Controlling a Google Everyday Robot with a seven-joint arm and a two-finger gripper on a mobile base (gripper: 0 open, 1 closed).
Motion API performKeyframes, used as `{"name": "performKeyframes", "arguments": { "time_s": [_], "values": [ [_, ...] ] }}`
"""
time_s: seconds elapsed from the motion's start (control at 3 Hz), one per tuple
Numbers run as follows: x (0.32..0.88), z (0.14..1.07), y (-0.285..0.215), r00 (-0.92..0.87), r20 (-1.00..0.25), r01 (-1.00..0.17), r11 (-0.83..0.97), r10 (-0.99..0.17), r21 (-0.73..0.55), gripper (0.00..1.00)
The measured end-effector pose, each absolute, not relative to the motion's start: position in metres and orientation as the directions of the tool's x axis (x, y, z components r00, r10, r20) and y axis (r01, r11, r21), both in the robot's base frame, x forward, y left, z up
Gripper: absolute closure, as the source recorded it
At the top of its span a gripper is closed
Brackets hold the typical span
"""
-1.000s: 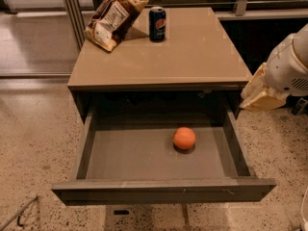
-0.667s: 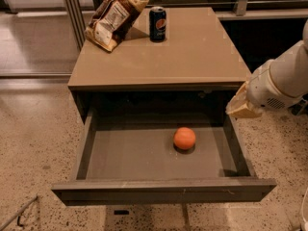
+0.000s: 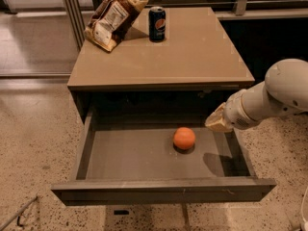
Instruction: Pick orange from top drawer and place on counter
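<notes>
Orange (image 3: 184, 138), small, round and bright, resting on the smooth grey bottom of the top drawer (image 3: 130, 154), which stands pulled fully out from the cabinet; the fruit lies right of the drawer's centre and touches none of its walls. Gripper (image 3: 219, 121) (the pale tan tip of the white arm (image 3: 274, 97)) hangs just to the right of the orange and a little higher, over the drawer's right side, apart from the fruit; whether it is open or closed cannot be told from this angle. It holds nothing that can be seen. Counter (image 3: 192, 57), the glossy beige cabinet top, lies behind and above the orange. Dark soda can (image 3: 157, 24) stands upright on the counter, well behind the orange and slightly to its left. Crumpled brown snack bag (image 3: 113, 17) leans near the back left corner of the counter, further left of the orange than the can. Speckled floor (image 3: 33, 143) lies below and to both sides of the orange.
</notes>
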State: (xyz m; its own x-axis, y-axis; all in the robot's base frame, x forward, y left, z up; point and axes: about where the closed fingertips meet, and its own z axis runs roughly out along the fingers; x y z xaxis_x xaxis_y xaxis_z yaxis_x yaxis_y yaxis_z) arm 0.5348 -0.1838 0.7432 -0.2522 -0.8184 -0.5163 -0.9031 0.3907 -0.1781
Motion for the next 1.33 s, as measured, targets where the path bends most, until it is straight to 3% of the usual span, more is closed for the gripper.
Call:
{"name": "performKeyframes", "arguments": {
  "time_s": [0.33, 1.0, 1.33],
  "values": [
    [0.535, 0.743, -0.184, -0.252, -0.516, -0.903, 0.390, -0.818, -0.177, 1.00],
    [0.520, 0.706, -0.170, -0.270, -0.587, -0.911, 0.399, -0.763, -0.099, 0.58],
    [0.518, 0.684, -0.158, -0.276, -0.628, -0.913, 0.402, -0.728, -0.065, 0.47]
  ]
}}
